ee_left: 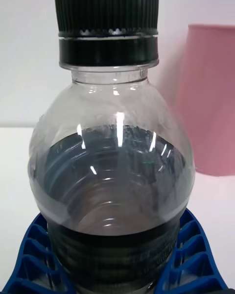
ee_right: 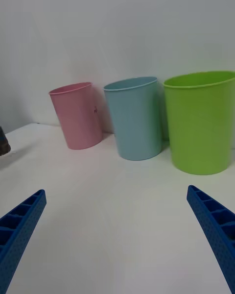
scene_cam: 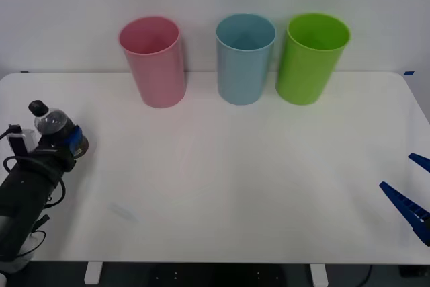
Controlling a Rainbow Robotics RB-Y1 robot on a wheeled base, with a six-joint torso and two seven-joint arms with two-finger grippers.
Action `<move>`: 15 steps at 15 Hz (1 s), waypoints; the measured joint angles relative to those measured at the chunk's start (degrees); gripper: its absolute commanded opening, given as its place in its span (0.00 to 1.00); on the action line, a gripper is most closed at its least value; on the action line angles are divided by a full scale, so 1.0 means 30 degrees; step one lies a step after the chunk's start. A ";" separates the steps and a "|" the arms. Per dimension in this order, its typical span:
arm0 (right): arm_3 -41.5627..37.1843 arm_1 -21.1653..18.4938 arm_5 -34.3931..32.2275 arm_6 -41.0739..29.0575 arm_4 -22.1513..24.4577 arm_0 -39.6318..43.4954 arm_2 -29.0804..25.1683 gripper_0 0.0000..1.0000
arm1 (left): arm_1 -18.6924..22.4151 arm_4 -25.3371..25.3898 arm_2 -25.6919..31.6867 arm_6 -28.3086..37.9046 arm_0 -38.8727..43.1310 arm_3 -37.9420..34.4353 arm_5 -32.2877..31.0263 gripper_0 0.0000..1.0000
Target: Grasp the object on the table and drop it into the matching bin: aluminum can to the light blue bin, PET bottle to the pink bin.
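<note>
Left pincer (scene_cam: 62,140): PET bottle (scene_cam: 52,124) upright, cap-up

We see three bins (scene_cam: 244,58) in a row at the desk's (scene_cam: 222,179) back; the bottle (scene_cam: 54,126) sits at far left, in our left hand (scene_cam: 57,146).

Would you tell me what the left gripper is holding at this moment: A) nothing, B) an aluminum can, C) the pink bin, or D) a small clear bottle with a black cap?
D: the left gripper has its blue fingers closed around the PET bottle.
</note>
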 measured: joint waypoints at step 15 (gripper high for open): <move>0.0000 0.0000 0.0000 0.0000 0.0000 0.0000 -0.0001 1.00 | 0.1271 -0.4841 -0.0979 1.1559 -0.3328 -0.5088 0.0693 0.00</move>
